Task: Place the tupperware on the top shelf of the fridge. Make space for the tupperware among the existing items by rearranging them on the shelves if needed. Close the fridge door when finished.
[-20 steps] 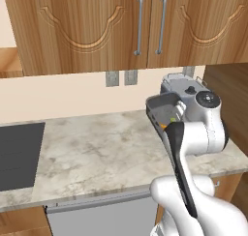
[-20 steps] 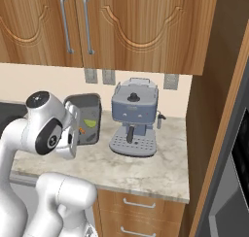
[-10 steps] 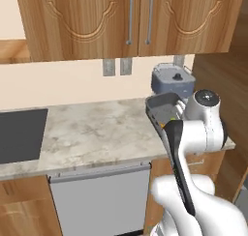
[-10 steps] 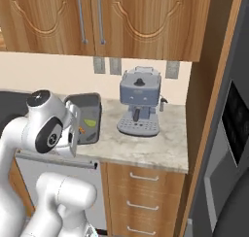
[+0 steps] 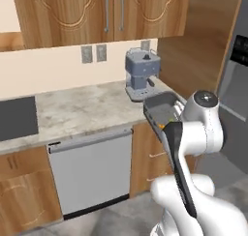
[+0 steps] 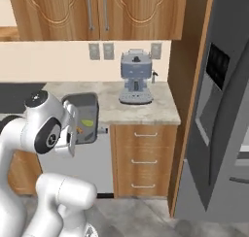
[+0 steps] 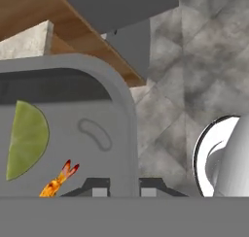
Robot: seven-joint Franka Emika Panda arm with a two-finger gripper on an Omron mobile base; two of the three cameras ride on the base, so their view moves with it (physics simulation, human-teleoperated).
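Carrying is under way: the tupperware (image 6: 83, 118) is gripped by its rim in the clenched gripper (image 7: 123, 186), held beside the counter (image 6: 136, 112). The fridge (image 6: 219, 114), far right, is open and remains to be loaded and closed.

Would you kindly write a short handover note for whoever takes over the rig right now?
Gripper: shut on the rim of the tupperware, which it carries in the air in front of the counter, food pieces inside.
Fridge: at the right, past the coffee machine; the door is open.
Done: tupperware picked up and off the counter.
Left: reach the fridge, make room on the top shelf if needed, set the tupperware there, close the door.
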